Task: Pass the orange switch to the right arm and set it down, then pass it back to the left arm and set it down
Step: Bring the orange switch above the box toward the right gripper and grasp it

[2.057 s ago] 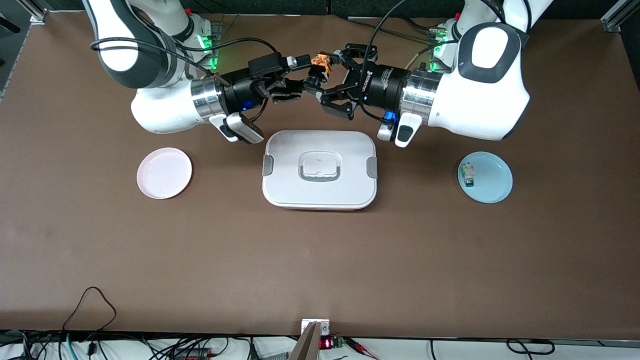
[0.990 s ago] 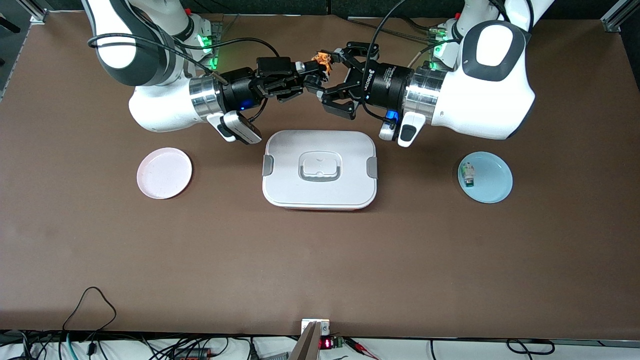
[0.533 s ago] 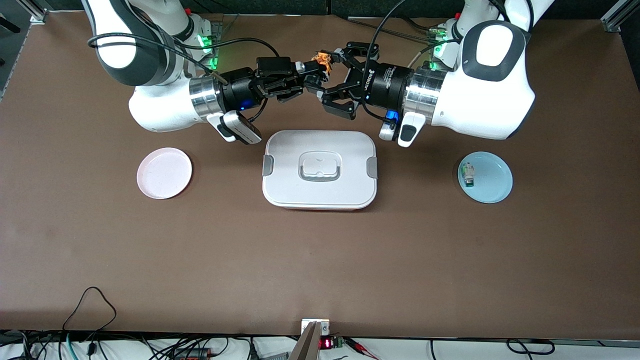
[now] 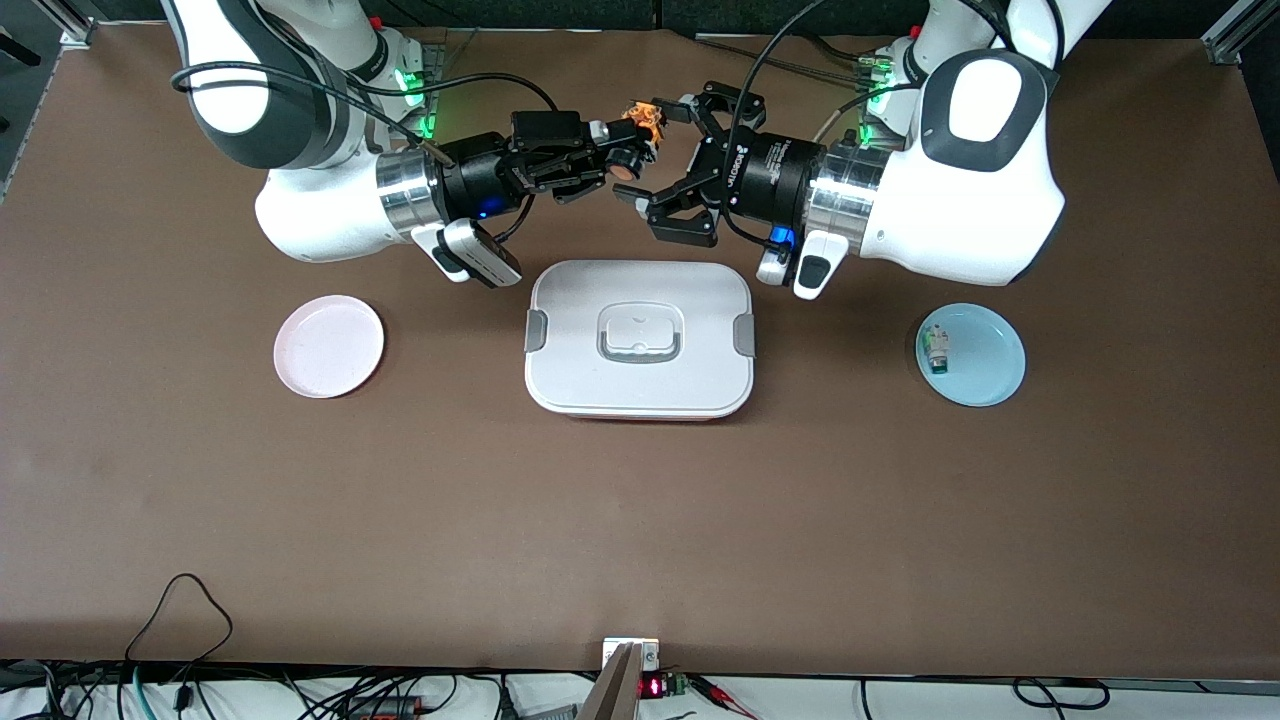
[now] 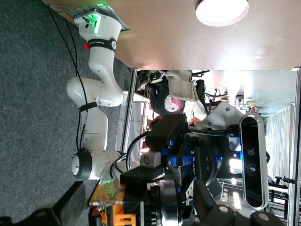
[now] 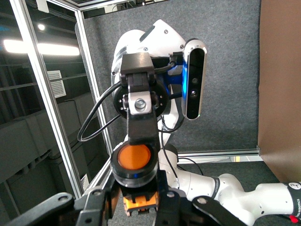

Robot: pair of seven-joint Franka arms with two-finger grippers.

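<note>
— Over the bare table just past the box's (image 4: 639, 340) edge nearest the robot bases, what held the orange switch (image 4: 634, 135)?

— The right gripper (image 4: 612, 160), coming from the right arm's end, was clamped tight on its black body, orange button facing the box.

— And the left gripper?

— Its jaws stood spread wide, one finger above the switch and one below, apparently touching nothing, though the front view is cramped there. In the right wrist view the switch (image 6: 136, 162) sat between the right gripper's fingers (image 6: 141, 117).

— Anything else on the table?

— A pink plate (image 4: 329, 345) toward the right arm's end, and a blue plate (image 4: 985, 360) with a small white-and-green part (image 4: 936, 351) toward the left arm's end.
</note>
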